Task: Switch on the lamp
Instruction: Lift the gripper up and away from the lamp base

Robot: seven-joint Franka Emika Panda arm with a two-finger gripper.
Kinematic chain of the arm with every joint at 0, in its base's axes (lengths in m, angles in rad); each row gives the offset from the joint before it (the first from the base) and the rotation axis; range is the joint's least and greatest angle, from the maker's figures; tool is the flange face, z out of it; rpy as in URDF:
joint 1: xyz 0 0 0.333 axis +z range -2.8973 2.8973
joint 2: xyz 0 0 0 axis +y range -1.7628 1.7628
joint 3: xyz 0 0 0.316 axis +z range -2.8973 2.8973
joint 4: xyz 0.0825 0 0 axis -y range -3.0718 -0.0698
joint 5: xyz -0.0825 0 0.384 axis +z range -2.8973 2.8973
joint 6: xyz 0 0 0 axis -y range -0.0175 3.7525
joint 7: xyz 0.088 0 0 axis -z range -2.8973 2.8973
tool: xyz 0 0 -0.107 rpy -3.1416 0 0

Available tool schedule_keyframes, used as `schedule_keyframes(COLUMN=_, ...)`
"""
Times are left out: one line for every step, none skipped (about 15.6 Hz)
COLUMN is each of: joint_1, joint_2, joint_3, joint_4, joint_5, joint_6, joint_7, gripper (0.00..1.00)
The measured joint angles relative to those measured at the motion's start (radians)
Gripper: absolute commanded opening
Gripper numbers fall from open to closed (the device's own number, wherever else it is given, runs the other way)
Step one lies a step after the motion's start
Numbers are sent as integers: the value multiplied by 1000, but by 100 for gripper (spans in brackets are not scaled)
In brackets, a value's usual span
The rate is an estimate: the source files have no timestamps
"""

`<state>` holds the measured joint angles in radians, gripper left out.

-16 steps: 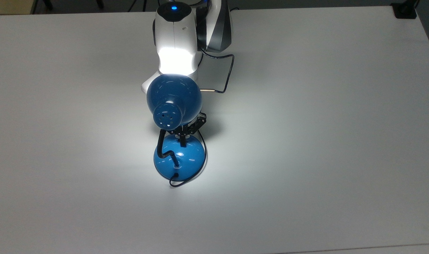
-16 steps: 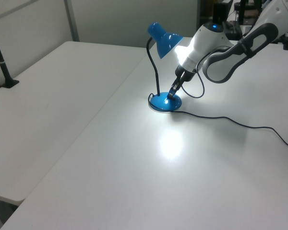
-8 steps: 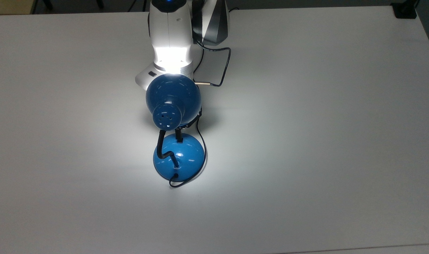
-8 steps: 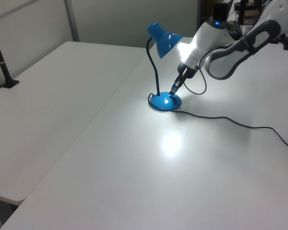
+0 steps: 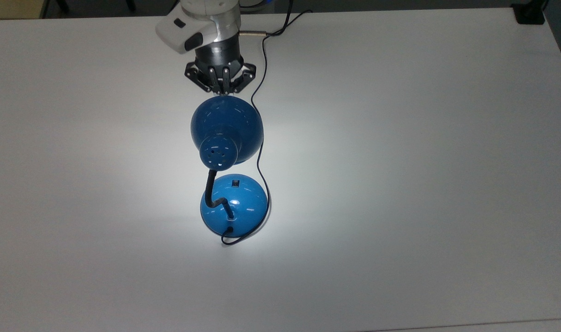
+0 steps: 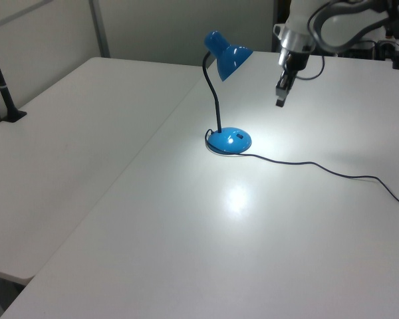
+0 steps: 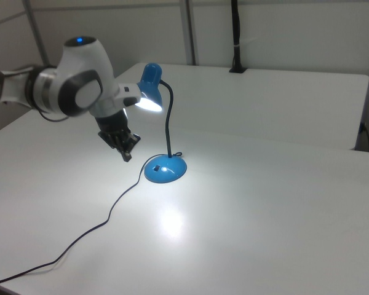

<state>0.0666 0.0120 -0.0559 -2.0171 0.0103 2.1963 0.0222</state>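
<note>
I've got the gripper point(image 5: 223, 92) in the air, fingers pressed together with nothing between them, touching nothing. In the left view it point(image 6: 279, 101) hangs to the right of the shade, well clear of the base. The blue desk lamp point(image 5: 228, 138) stands mid-table point(image 5: 423, 184), lit, throwing a bright pool on the white top; its cord point(image 6: 319, 166) trails away.

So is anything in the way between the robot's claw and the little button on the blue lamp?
Seen from the top view, the lamp's shade hangs between the gripper and the switch on the base. The left view shows open air below the shade, so nothing on the table blocks a low approach.
</note>
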Motion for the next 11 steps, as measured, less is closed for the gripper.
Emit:
schedule_keyframes(joint_1=-3, joint_2=-21, joint_3=0, joint_4=25, joint_5=0, joint_6=-95, joint_7=0, gripper=23)
schedule_keyframes(joint_1=-8, joint_2=-32, joint_3=0, joint_4=63, joint_5=0, joint_6=-190, joint_7=0, gripper=59)
schedule_keyframes(joint_1=-15, joint_2=-36, joint_3=0, joint_4=111, joint_5=0, joint_6=-275, joint_7=-9, gripper=100)
schedule_keyframes(joint_1=-22, joint_2=-36, joint_3=0, joint_4=161, joint_5=0, joint_6=-352, joint_7=-30, gripper=100)
schedule_keyframes(joint_1=-30, joint_2=-36, joint_3=0, joint_4=208, joint_5=0, joint_6=-424, joint_7=-58, gripper=100)
schedule_keyframes(joint_1=-36, joint_2=-35, joint_3=0, joint_4=248, joint_5=0, joint_6=-485, joint_7=-81, gripper=100)
schedule_keyframes(joint_1=-38, joint_2=-35, joint_3=0, joint_4=276, joint_5=0, joint_6=-519, joint_7=-92, gripper=100)
schedule_keyframes(joint_1=-39, joint_2=-34, joint_3=0, joint_4=299, joint_5=-1, joint_6=-539, joint_7=-94, gripper=100)
schedule_keyframes(joint_1=-39, joint_2=-32, joint_3=0, joint_4=315, joint_5=-3, joint_6=-548, joint_7=-94, gripper=100)
schedule_keyframes(joint_1=-39, joint_2=-30, joint_3=0, joint_4=328, joint_5=-6, joint_6=-556, joint_7=-94, gripper=100)
schedule_keyframes(joint_1=-39, joint_2=-27, joint_3=-1, joint_4=339, joint_5=-9, joint_6=-565, joint_7=-94, gripper=100)
